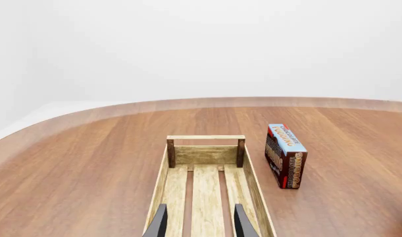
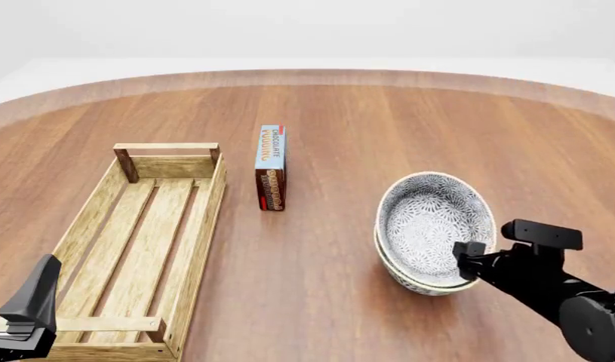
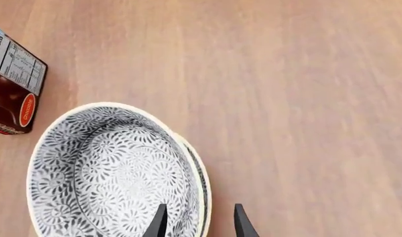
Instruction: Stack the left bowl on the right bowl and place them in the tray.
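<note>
The chocolate box [image 2: 271,167] stands between tray [image 2: 136,241] and stacked bowls [image 2: 433,230]; right gripper [image 3: 199,222] narrowly straddles their rim, left gripper [image 1: 199,220] parted, empty.

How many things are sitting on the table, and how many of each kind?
Patterned grey-and-white ceramic bowls: 2, nested one inside the other
Long light-wood slatted tray: 1
Small upright blue-and-brown chocolate pudding box: 1
Total: 4 things on the round brown wooden table
</note>
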